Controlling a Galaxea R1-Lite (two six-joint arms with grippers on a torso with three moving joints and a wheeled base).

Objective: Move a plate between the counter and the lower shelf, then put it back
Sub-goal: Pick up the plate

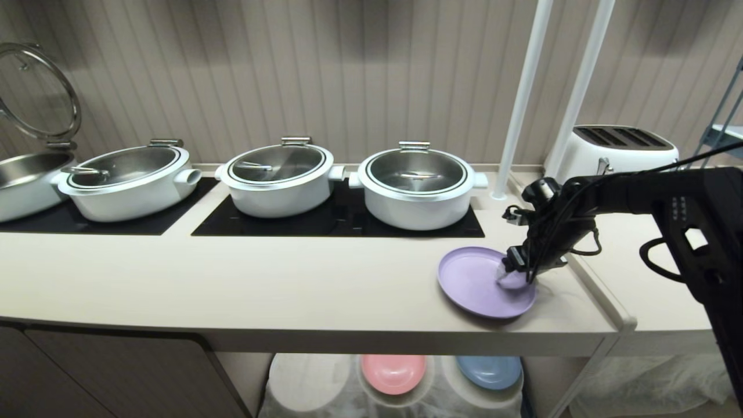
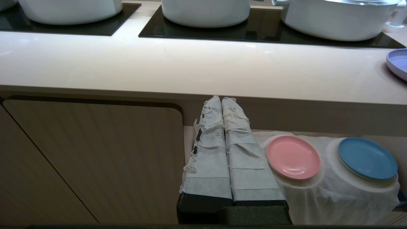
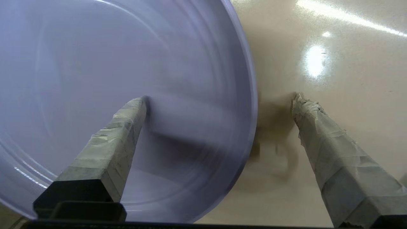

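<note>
Plate [image 1: 476, 284], lilac, lies flat on the counter [image 1: 232, 278] near its right end, in front of the rightmost pot [image 1: 417, 184]. Right gripper [image 1: 514, 276] stands over the plate's rim, fingers [image 3: 117, 133] spread wide, one inside, one outside. Left gripper [image 2: 221, 99], fingers pressed together, sits below the counter edge beside the lower shelf [image 2: 334, 197].

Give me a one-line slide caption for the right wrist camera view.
Right gripper open, its taped fingers straddling the rim of the lilac plate lying on the beige counter.
</note>
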